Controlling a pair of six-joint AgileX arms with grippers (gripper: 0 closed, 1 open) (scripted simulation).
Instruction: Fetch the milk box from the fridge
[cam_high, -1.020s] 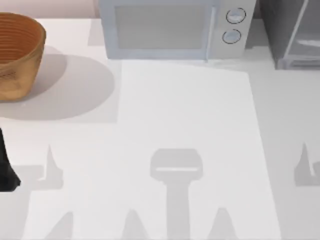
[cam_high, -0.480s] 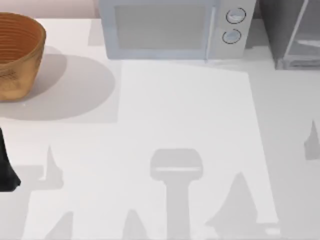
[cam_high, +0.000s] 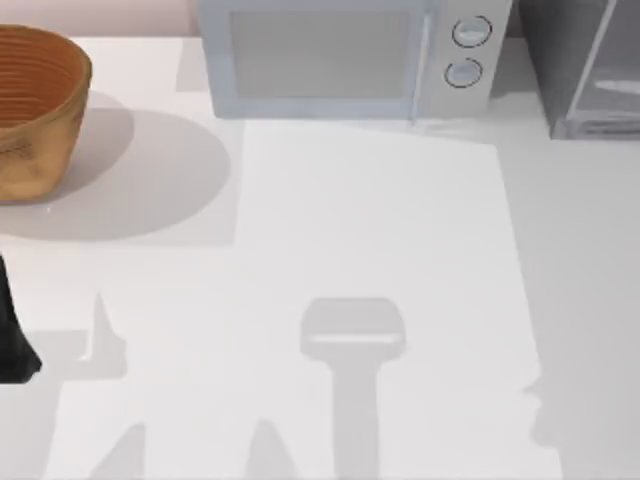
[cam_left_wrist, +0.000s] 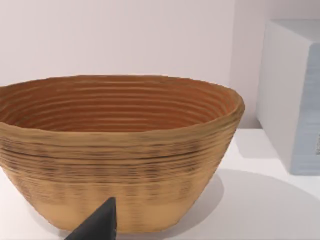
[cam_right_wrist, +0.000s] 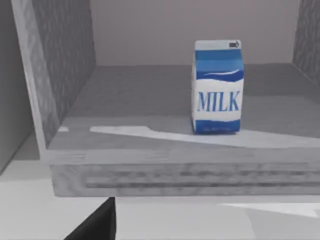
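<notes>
The milk box (cam_right_wrist: 217, 87), a small blue and white carton marked MILK, stands upright on the floor of the fridge (cam_right_wrist: 150, 172), whose inside lies open to the right wrist view. A dark part of my right gripper (cam_right_wrist: 97, 222) shows in front of the fridge's lower edge, short of the carton and well apart from it. In the top view the fridge (cam_high: 580, 70) stands at the far right corner of the table. My left arm (cam_high: 15, 340) is parked at the table's left edge, and its gripper (cam_left_wrist: 100, 225) points at the basket.
A woven brown basket (cam_high: 35, 105) sits at the far left, also seen close in the left wrist view (cam_left_wrist: 120, 150). A light grey microwave (cam_high: 340, 55) with two round knobs stands at the back centre, next to the fridge. Arm shadows lie across the white table (cam_high: 380, 220).
The shadow cast on the right side of the table has shifted and now lies near the front right. The left arm, basket, microwave and fridge have not moved.
</notes>
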